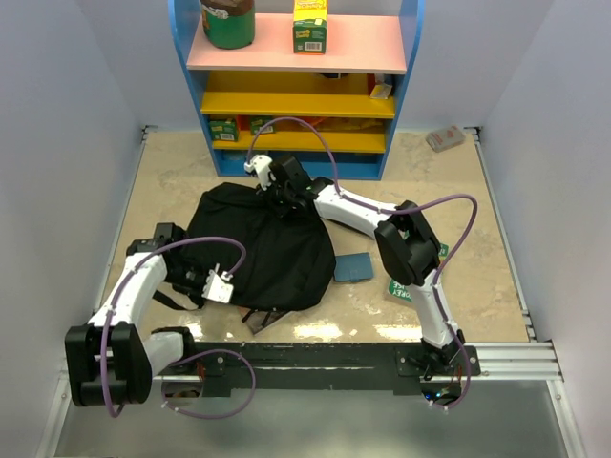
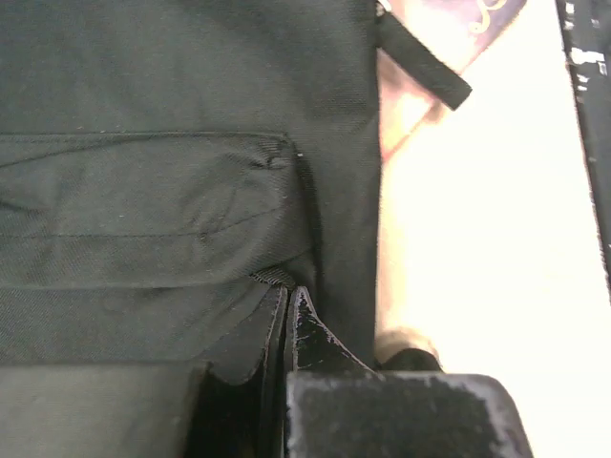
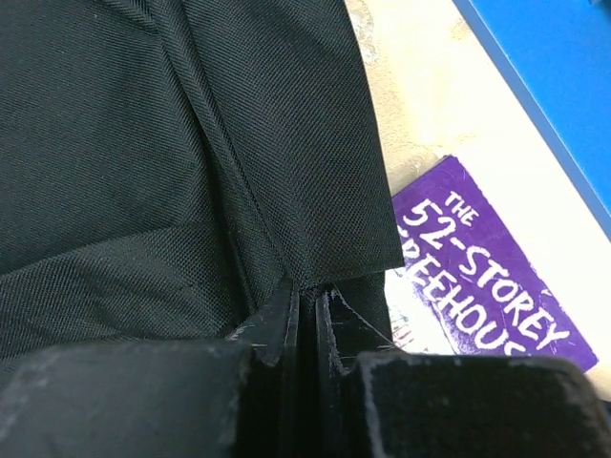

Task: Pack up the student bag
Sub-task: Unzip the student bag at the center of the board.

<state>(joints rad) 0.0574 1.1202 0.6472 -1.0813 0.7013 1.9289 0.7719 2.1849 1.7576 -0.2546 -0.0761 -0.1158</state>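
Note:
The student bag (image 1: 258,250) is a black fabric backpack lying flat on the left half of the table. My left gripper (image 1: 198,277) is at its near left edge, its jaws shut on a fold of the bag's fabric (image 2: 143,219) beside a seamed pocket. My right gripper (image 1: 278,196) is at the bag's far edge, shut on the hem of a black flap (image 3: 286,143). A purple book, "The 52-Storey Treehouse" (image 3: 482,277), lies partly under that flap; the top view does not show it.
A blue, yellow and pink shelf unit (image 1: 296,86) stands at the back with a jar and a box on it. A dark blue flat item (image 1: 353,267) and a green book (image 1: 399,288) lie right of the bag. A small packet (image 1: 445,138) sits far right.

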